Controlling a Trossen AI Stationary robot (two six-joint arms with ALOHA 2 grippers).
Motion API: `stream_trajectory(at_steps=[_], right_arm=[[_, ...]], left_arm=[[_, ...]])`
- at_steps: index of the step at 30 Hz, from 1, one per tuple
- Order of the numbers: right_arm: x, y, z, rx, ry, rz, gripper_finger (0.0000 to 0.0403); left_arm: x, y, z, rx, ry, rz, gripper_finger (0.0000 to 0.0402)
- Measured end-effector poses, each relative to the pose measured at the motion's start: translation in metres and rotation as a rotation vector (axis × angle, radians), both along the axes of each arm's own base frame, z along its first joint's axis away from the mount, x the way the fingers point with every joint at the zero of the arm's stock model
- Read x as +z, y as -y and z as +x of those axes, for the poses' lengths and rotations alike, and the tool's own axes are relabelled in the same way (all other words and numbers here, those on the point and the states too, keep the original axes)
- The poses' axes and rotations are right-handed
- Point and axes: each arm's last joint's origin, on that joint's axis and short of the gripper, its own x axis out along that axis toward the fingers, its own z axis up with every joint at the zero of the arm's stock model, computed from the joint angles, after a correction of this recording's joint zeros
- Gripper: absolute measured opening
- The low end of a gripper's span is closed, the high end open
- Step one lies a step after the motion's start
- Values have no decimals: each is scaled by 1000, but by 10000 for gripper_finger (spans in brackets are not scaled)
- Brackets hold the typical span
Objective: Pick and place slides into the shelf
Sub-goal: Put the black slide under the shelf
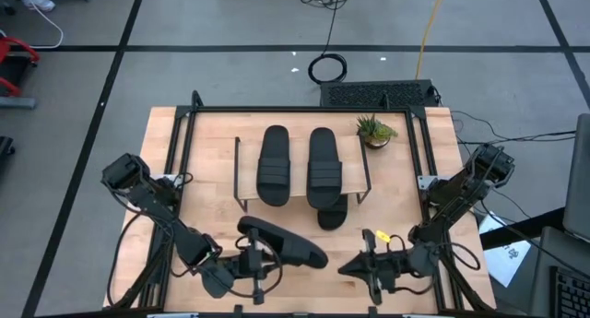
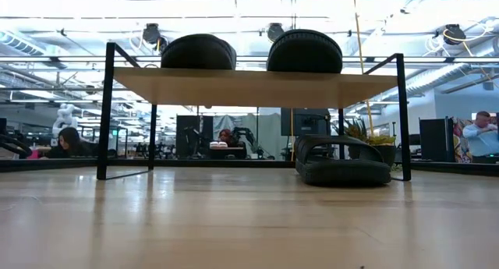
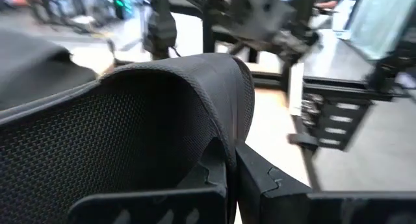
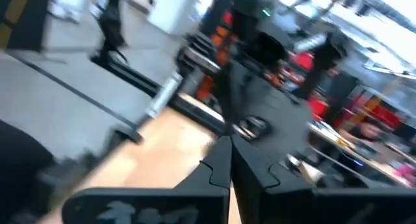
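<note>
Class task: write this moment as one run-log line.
left gripper: shut on fourth slide | right gripper: shut, empty | shelf: two slides on top, one beneath

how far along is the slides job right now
Two slides already lie side by side on top of the shelf, and a third sits on the table under it. The fourth slide is in hand: the left pincer is shut on it near the front of the table. Left to do: carry it to the shelf. The right pincer waits shut, empty.
</note>
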Motion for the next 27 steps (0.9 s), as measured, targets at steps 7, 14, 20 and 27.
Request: stream_trajectory(at_steps=[7,14,20,27], right_arm=[[10,-9,0,233,17,139,0],[10,-8,2,220,11,121,0],[2,-5,-2,-56,-6,-206,2],[0,-1,2,-99,4,-671,51]], left_arm=[[3,-12,9,81,11,68,1],[1,-17,16,96,8,103,1],[1,-11,13,19,2,41,1],[1,-19,24,-89,-19,-211,1]])
